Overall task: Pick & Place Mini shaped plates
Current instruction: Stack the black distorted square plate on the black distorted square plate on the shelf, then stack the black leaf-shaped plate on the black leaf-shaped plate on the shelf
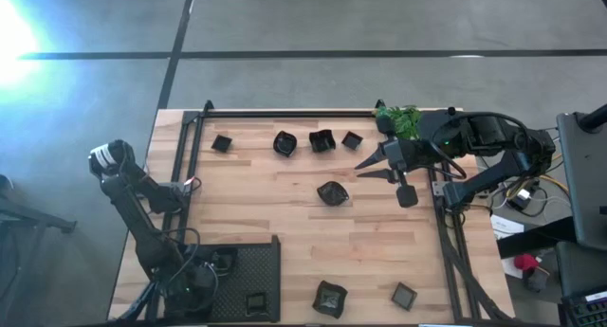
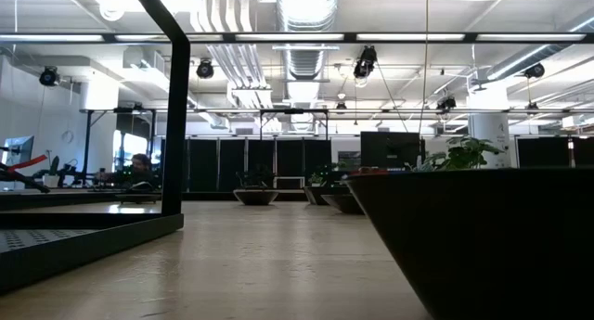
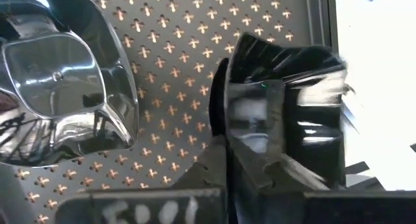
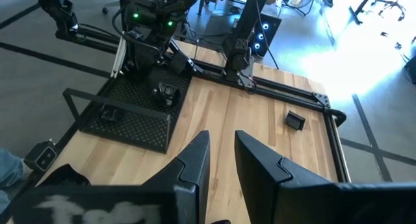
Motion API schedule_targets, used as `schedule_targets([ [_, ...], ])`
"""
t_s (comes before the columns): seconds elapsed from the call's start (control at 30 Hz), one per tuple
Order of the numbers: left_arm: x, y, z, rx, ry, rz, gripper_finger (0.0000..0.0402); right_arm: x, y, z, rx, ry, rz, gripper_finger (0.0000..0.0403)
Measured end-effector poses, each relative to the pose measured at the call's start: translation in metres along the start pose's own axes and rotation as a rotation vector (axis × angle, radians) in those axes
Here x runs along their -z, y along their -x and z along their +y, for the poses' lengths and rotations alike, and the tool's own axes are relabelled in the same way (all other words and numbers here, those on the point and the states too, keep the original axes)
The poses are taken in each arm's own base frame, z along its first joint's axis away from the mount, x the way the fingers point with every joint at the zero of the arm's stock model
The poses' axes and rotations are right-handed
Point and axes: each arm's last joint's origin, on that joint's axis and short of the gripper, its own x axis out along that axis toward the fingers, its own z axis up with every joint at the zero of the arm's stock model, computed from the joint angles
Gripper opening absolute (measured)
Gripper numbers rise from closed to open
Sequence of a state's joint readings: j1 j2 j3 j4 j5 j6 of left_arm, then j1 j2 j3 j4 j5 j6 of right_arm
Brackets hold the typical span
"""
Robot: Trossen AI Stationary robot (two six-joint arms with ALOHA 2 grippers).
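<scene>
- The left pincer [image 3: 260, 152] is low over the black mesh tray [image 1: 261, 261] at the worktop's [image 1: 285, 223] seven o'clock corner, its fingers pinching the rim of a glossy dark dish [image 3: 286, 113].
- Main risk, as a judgement: the dish hangs tilted near the tray's wall, so a release from here could leave it on edge, or propped against the shiny dish [image 3: 65, 94] just beside it.
- A second risk is the fingers catching that neighbouring dish or the tray wall when they lift away, since room inside the tray is tight.
- The right pincer [image 4: 221, 156] hovers near the worktop's two o'clock side, fingers somewhat apart with nothing between them.
- Remaining dishes: four in a row along the twelve o'clock edge [image 1: 321, 140], one near the centre [image 1: 332, 192], and two by the five o'clock edge [image 1: 330, 298].
- A green plant [image 1: 399, 120] sits just beside the right arm; a sweep toward the row could brush it.
- The metal frame rails [image 1: 285, 114] around the worktop limit low approaches from the sides.
</scene>
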State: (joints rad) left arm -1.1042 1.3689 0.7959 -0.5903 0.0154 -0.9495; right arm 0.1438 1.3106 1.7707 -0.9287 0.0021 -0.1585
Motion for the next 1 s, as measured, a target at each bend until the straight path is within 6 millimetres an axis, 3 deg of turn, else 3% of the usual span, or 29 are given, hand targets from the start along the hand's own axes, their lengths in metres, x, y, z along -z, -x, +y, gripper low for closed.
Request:
schedule_targets([
  [0.13,0.000,0.000,-0.001,0.008,0.006,-0.004,0.0029,0.000,0.000,0.000,0.000,-0.002,0.000,0.0068],
  [0.6,-0.004,0.005,-0.006,0.027,0.013,-0.017,0.0028,0.000,0.000,0.000,0.001,-0.027,-0.003,0.0068],
  [1.0,-0.017,0.052,-0.018,0.067,0.205,-0.159,0.0028,0.000,0.000,0.000,0.002,-0.084,0.000,0.0068],
])
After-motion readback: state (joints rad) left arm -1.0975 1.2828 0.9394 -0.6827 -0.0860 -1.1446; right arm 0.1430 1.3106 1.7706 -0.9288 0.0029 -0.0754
